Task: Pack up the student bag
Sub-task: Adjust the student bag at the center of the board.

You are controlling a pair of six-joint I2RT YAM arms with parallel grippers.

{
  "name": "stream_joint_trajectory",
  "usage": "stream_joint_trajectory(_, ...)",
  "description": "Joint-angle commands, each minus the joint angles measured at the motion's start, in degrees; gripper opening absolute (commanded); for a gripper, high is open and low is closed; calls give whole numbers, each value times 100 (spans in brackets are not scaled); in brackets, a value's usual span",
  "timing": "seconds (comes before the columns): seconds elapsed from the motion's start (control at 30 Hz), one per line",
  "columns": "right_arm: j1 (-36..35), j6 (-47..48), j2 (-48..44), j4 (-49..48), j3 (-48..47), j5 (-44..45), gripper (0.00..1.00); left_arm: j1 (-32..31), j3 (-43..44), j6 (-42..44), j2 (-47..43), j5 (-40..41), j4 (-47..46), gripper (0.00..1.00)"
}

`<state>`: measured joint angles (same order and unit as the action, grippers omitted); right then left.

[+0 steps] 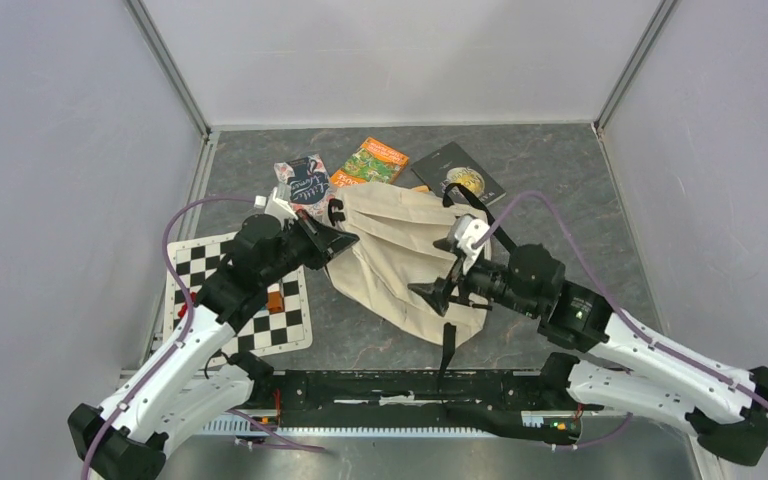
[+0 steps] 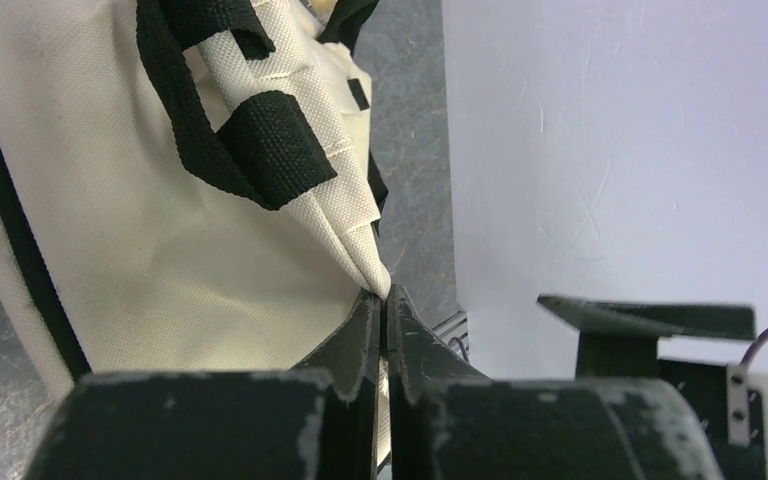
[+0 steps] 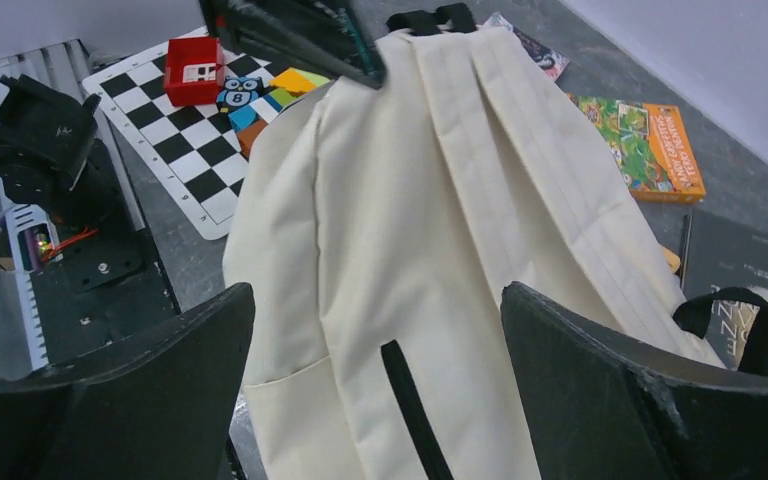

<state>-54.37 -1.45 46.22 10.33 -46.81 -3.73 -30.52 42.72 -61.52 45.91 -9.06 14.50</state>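
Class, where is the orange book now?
Top view: the orange book lies far back, between the patterned book and the black book, beyond the student bag.

**Little legible print on the worktop**

On the checkered mat [image 3: 175, 150] by the left edge of the worktop [image 1: 560, 180], a blue owl tile [image 3: 240, 97] bears a white figure that reads as 8. The red block [image 3: 192, 70] just beside it carries a white label, its print too small to read. Near the far edge, the floral book [image 1: 303, 180] has white script across its cover, which is not legible. The orange book [image 1: 371, 161] next to it has a blurred title band. The black book [image 1: 450, 165] shows a round gold emblem. In the right wrist view, large pale letters on it, perhaps N and Z, show beside a strap of the student bag [image 3: 440, 200].
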Motion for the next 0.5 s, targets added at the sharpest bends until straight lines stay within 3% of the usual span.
stream_joint_trajectory(0.0, -1207, 377, 42, -877, 399, 1657, 98, -6, 503, -123, 38, 220, -361, 2)
stream_joint_trajectory(0.13, -2682, 430, 353, -1524, 786, 3545, 98, -6, 600, -141, 129, 180, -370, 2)
stream_joint_trajectory(0.23, -3312, 409, 775, -1643, 814, 4391, 98, -6, 673, -105, 162, 176, -309, 2)
stream_joint_trajectory(0.33, -3531, 157, 1177, -1633, 821, 5076, 98, -6, 725, -64, 166, 182, -244, 2)
stream_joint_trajectory(0.47, -3556, -128, 1586, -1686, 866, 5339, 98, -6, 755, -44, 172, 193, -167, 2)
